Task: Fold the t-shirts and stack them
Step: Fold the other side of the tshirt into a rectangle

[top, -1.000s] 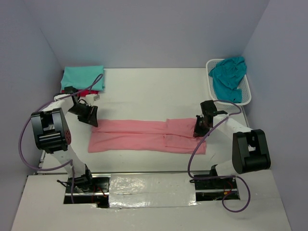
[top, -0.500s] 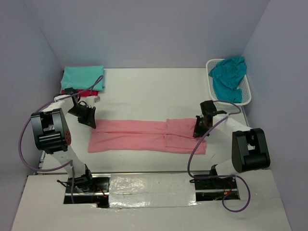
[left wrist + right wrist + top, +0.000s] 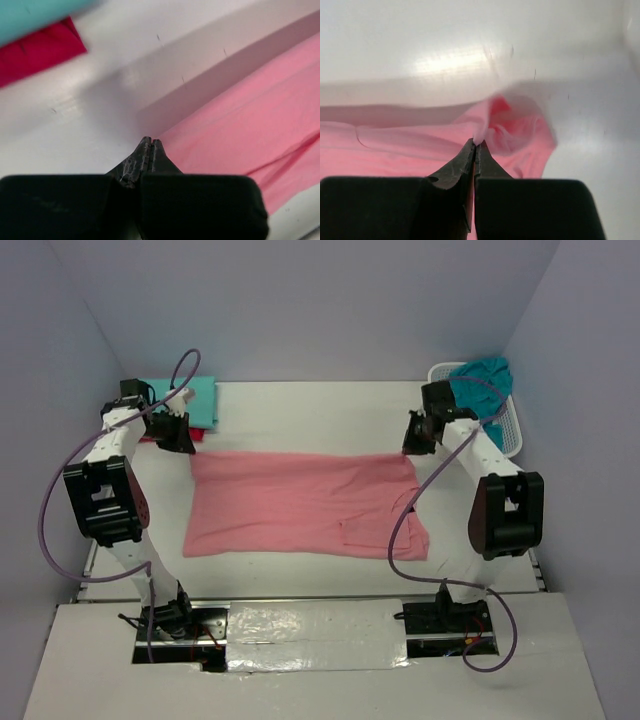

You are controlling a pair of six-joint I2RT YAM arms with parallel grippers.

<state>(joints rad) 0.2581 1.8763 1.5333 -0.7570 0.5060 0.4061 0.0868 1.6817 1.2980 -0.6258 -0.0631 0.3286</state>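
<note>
I've got my left gripper point(image 3: 151, 143) and right gripper point(image 3: 476, 145) pinched shut on the far corners of the salmon pink t-shirt point(image 3: 300, 505), spread across the table point(image 3: 300, 410), and that thin left-hand pinch could slip, dropping the edge crooked.

No words to read
No letters, numbers, labels or signs can be read in any view.
</note>
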